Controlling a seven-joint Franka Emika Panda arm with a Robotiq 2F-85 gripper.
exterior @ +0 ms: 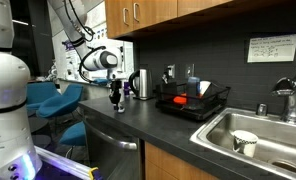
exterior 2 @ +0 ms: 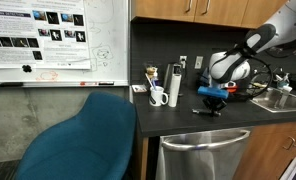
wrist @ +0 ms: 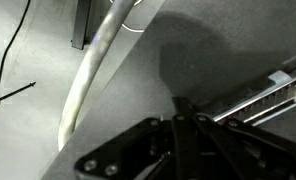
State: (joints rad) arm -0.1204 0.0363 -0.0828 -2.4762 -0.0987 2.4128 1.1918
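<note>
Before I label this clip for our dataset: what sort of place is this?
Probably an office or lab kitchenette: a steel sink and dish rack sit on a dark counter under wood cabinets, with a whiteboard carrying printed posters nearby.

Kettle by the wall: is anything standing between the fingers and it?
Nothing visible does. In an exterior view the shut fingers point down over the dark counter. The kettle stands close beside them, toward the wall, with only counter between. The dish rack sits beyond the kettle.
</note>
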